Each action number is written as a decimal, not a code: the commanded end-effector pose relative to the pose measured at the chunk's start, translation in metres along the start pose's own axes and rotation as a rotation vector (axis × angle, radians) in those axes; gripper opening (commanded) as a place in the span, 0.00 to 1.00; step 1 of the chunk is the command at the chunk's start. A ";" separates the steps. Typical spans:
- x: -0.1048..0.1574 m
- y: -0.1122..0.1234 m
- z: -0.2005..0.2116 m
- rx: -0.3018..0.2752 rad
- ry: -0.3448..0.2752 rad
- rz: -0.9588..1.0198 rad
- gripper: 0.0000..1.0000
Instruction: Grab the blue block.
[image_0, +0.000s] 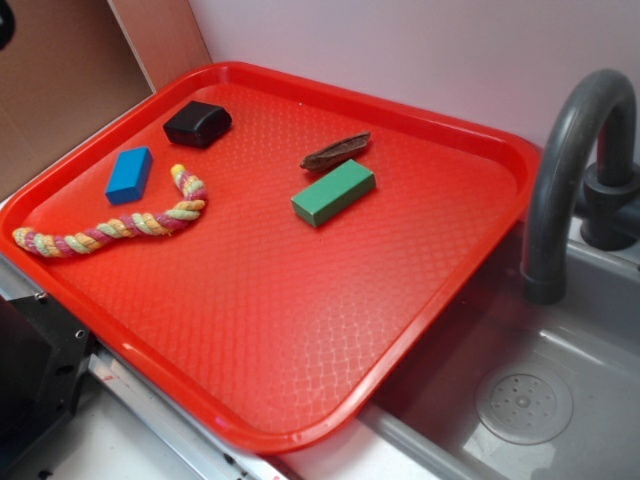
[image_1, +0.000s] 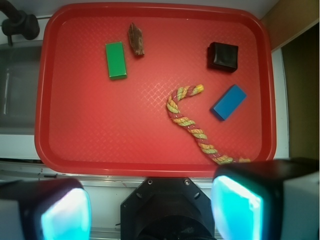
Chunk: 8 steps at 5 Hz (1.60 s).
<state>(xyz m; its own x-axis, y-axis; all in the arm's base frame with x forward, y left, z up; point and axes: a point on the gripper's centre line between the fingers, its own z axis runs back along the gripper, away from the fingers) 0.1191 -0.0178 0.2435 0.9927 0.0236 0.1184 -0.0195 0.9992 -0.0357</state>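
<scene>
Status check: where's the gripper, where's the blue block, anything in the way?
Gripper open, high above the tray, holding nothing. Blue block lying free, untouched. Rope curls close beside it; black box nearby, apart.

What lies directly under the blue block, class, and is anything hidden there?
The blue block lies flat on the red tray, beside the rope without touching it. Only tray surface shows around it; the patch beneath is covered.
</scene>
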 end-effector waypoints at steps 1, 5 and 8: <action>0.000 0.000 0.000 0.000 0.000 0.000 1.00; 0.056 0.090 -0.042 0.135 -0.255 0.963 1.00; 0.069 0.149 -0.118 0.203 -0.191 1.027 1.00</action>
<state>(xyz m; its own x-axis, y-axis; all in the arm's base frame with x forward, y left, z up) 0.2067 0.1213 0.1195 0.4665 0.8477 0.2526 -0.8722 0.4884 -0.0278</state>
